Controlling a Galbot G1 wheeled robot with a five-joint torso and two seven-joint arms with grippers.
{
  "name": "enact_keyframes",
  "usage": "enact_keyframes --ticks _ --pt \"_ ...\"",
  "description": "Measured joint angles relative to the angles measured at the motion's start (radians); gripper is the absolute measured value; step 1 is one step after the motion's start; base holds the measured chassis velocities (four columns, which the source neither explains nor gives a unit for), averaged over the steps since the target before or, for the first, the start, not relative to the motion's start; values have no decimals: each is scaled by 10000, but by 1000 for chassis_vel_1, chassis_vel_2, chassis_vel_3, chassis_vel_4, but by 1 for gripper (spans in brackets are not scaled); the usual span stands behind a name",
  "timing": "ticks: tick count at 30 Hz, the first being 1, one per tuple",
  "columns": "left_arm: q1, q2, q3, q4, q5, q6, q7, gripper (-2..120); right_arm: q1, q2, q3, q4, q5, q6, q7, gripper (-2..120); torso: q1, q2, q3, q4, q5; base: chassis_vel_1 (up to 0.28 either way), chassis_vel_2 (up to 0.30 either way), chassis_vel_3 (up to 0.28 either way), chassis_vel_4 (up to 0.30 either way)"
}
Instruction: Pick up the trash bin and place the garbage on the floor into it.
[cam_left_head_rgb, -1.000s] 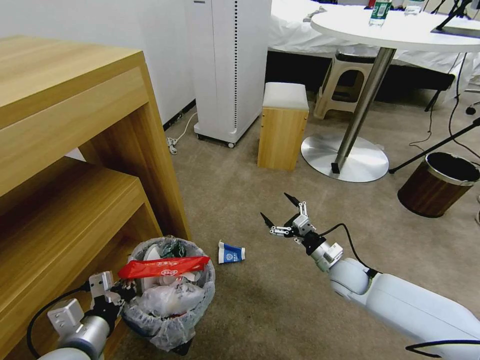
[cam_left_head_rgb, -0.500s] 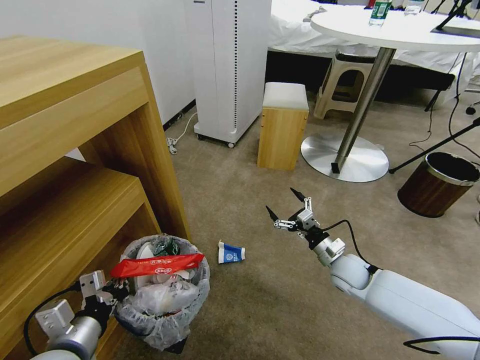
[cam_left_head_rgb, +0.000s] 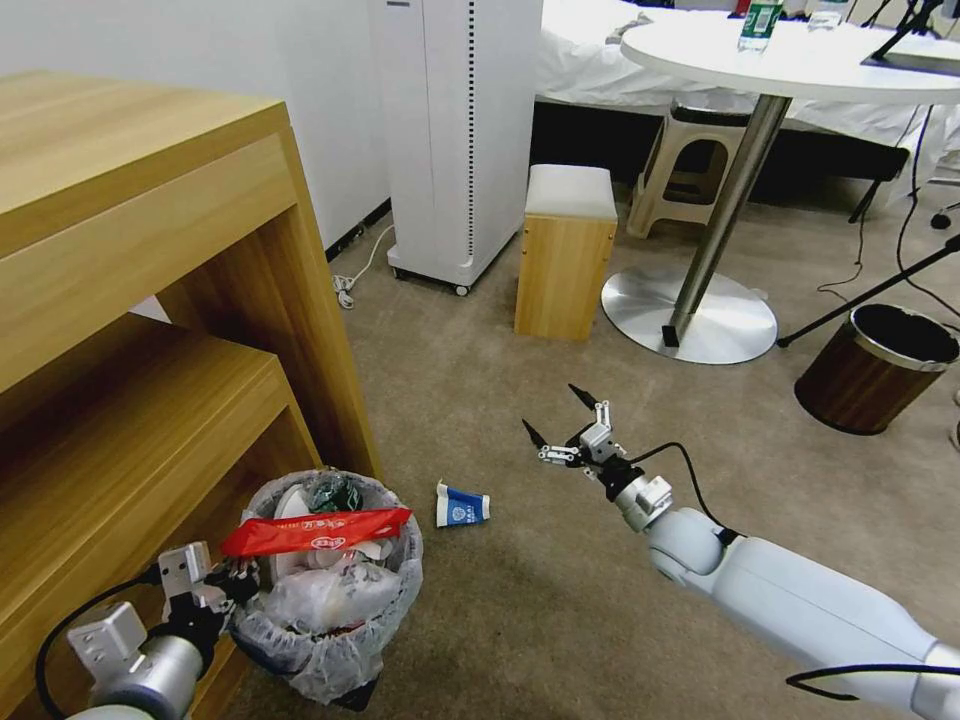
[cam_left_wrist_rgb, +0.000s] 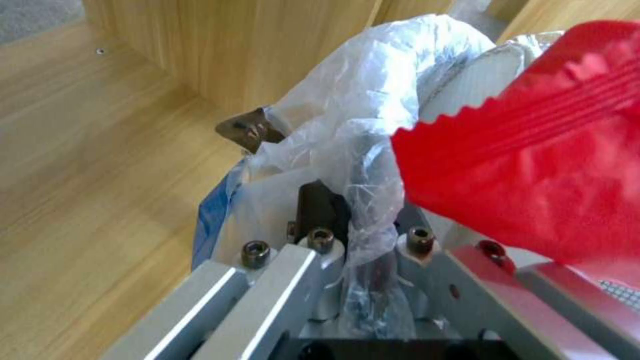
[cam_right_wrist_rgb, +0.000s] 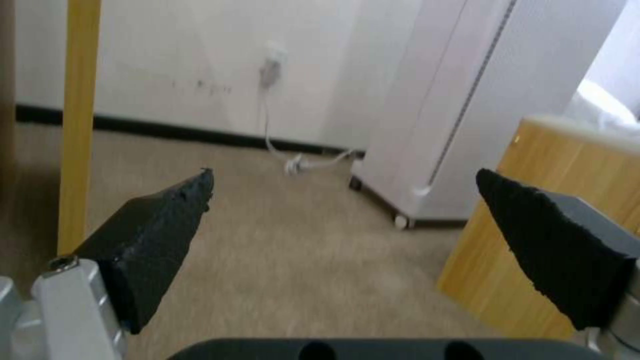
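One red bar wrapper (cam_left_head_rgb: 315, 531) tops the trash bin (cam_left_head_rgb: 330, 640); left tool (cam_left_head_rgb: 232, 585) clamps its rim, right tool (cam_left_head_rgb: 560, 415) spread.

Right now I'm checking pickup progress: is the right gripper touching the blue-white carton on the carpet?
Apart. In the head view the right gripper, fingers spread open, sits well clear of the blue-white carton, with bare floor between them.
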Motion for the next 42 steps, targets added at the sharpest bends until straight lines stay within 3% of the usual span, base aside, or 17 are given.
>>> enact_keyframes --ticks 12,20,28,31,42 --pt "42 -51 28 -44 -11 4 1 3 461 786 -1049 -2244 863 -220 -654 100 1 0 0 -1 0 0 0 0 0" --pt "107 -100 18 -137 -11 2 11 3 849 1267 -1523 -2916 1163 -683 -677 100 0 0 0 -1 0 0 0 0 0" --pt "261 -192 5 -275 36 -3 32 3 999 2552 -1837 -4591 822 -547 -991 100 1 0 0 -2 2 0 0 0 0" --pt "320 -247 -19 -293 81 -17 54 3 1004 3472 -1886 -5568 436 -240 -1084 100 1 0 1 2 6 0 0 0 0" --pt "321 -322 33 -357 101 -58 68 3 1014 4331 -1756 -6670 -20 159 -1224 100 0 0 0 1 1 0 0 0 0"
